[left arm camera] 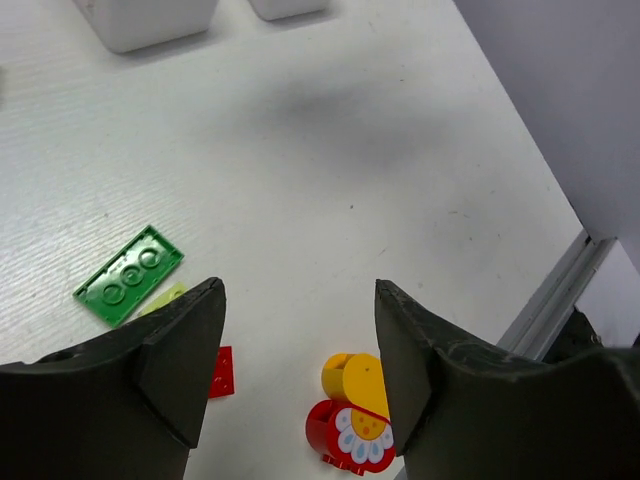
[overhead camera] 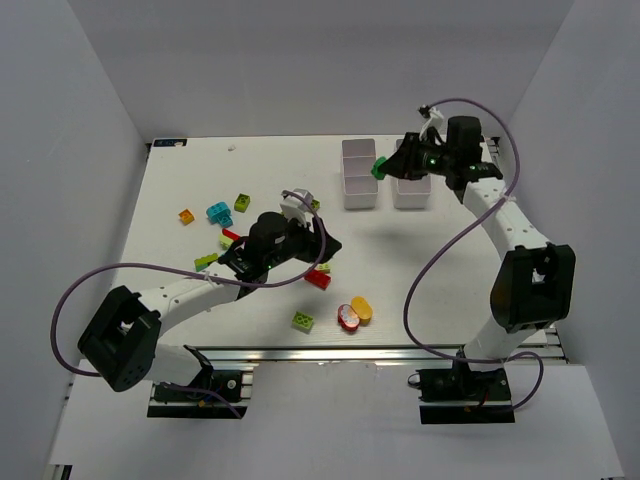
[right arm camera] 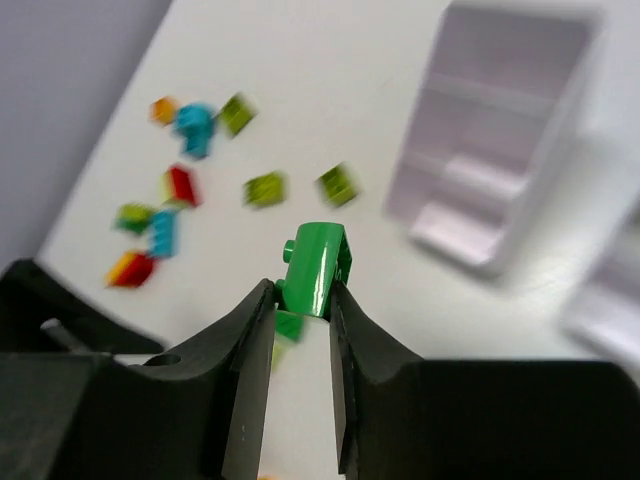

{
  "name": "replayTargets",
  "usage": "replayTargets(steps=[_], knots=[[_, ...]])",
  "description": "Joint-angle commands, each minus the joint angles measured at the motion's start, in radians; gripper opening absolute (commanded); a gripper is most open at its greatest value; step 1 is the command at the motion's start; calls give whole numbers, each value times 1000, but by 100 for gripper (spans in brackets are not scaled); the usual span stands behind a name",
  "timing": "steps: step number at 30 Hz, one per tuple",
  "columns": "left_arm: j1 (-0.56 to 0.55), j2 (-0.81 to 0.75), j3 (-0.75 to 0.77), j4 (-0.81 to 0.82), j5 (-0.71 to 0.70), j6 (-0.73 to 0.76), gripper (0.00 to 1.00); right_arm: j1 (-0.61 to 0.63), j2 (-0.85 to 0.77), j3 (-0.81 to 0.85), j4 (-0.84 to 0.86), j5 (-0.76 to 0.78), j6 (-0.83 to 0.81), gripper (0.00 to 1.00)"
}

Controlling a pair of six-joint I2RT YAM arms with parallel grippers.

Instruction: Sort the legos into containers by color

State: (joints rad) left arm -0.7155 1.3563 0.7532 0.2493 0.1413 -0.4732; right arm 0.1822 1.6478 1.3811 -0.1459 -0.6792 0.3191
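Nearest the right wrist camera, our right fingers (right arm camera: 258, 312) close narrowly on a dark green brick (right arm camera: 318, 268). It stands up out of them, its long axis running on away from the fingertips.

Seen from above, that brick hangs over the gap between the two white bins. It is at the right rim of the left bin (overhead camera: 345, 175), about level with that bin's middle compartment, and the right bin (overhead camera: 412, 205) lies just to its right. How high it rides above the rims we cannot tell.

We judge that the drop turns on a short sideways shift, left for one bin or right for the other. The right arm is the one on the spot.

Well apart, over the middle of the table (overhead camera: 260, 170), our left fingers (left arm camera: 195, 330) stand wide with nothing between them. They hang well beyond a red and yellow flower piece (left arm camera: 352, 425), with a flat green plate (left arm camera: 128, 275) to their left.
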Motion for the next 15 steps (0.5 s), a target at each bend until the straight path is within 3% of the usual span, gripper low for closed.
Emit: replayTargets(steps=[1,8,15], knots=[[5,-33,-6,-45,-83,-61,71,-29,47,144,8,202,-329,0],[59,-25,-3,-107,-83,-114,71,-30,127,203,98,383,-603,0],[80,-40,-17,-130,-83,-125,71,-32,245,274,135,507,-683,0]])
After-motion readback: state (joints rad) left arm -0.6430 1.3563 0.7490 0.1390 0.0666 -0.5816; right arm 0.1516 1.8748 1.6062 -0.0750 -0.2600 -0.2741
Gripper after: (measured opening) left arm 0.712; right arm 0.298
